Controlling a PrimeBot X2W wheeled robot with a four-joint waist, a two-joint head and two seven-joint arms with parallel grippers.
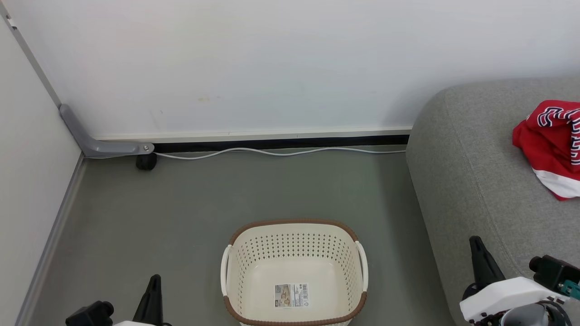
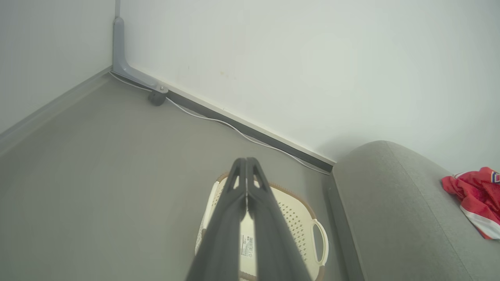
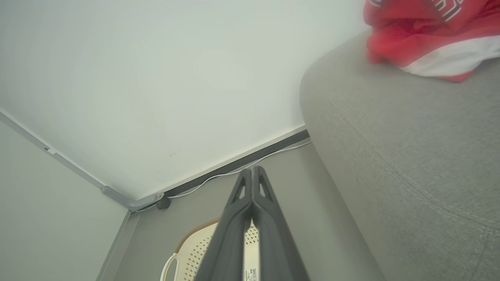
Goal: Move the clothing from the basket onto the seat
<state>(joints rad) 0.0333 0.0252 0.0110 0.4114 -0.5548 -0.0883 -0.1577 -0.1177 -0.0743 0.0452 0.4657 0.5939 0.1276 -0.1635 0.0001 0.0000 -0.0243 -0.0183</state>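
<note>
— Where's the clothing?
— The clothing lies bunched on the seat, at about two o'clock from the basket (a paper label shows on its base).
— And your grippers?
— My left gripper and right gripper both have fingers pressed together, gripping nothing, at nine and three o'clock of the basket.

— Where's the clothing?
— Red, with a white band and navy-and-white lettering, bunched in a heap on the grey seat.
— And the basket?
— Cream, perforated, brown rim, white handles. It stands upright on the floor beside the seat, a paper label on its base.
</note>
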